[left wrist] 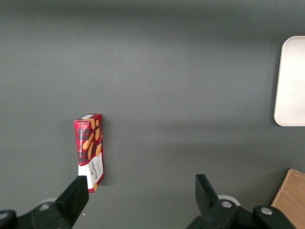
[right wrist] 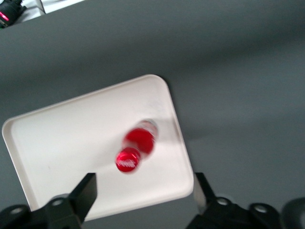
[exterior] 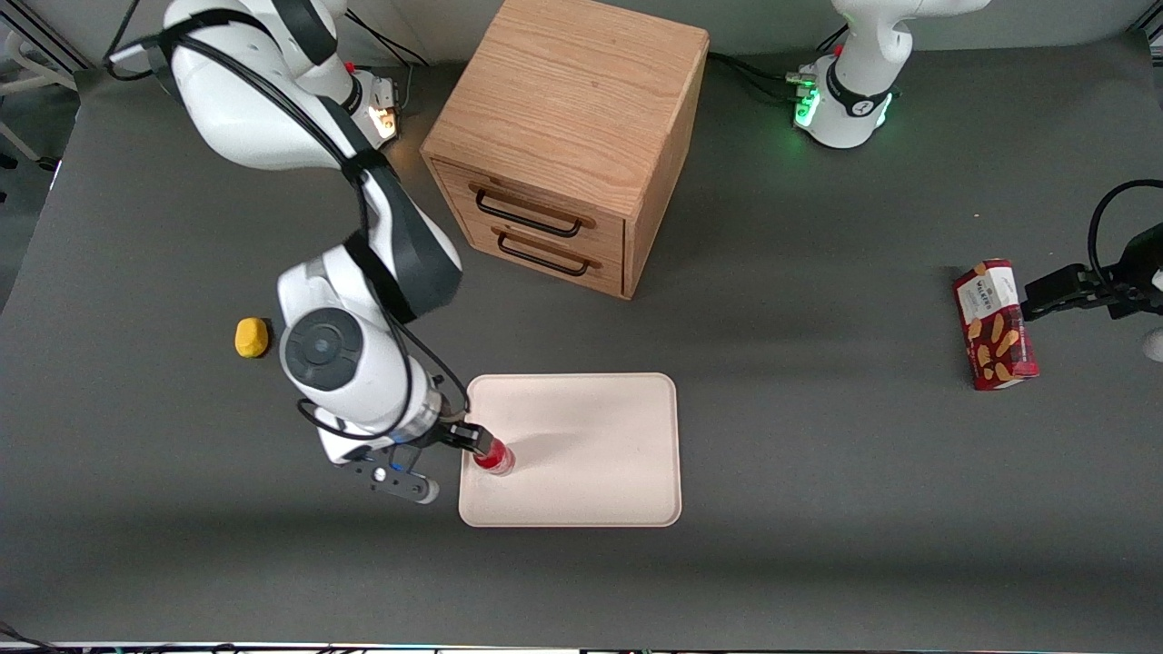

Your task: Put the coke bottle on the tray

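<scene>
Coke bottle (exterior: 495, 457): small glossy red bottle, standing on pale cream-pink rectangular tray (exterior: 591, 427), lower centre of front frame.
Gripper (right wrist: 143, 198): fingers spread wide, holding nothing.
Handling: probably light, slippery, tippy; gripping mid-body suits.

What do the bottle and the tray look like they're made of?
Coke bottle: glossy red, perhaps painted metal or plastic; it shines, with a silvery base. It stands on the tray, the open claw above it. Tray: matte cream-pink, likely moulded plastic, judging by its rounded corners and low rim.
</scene>
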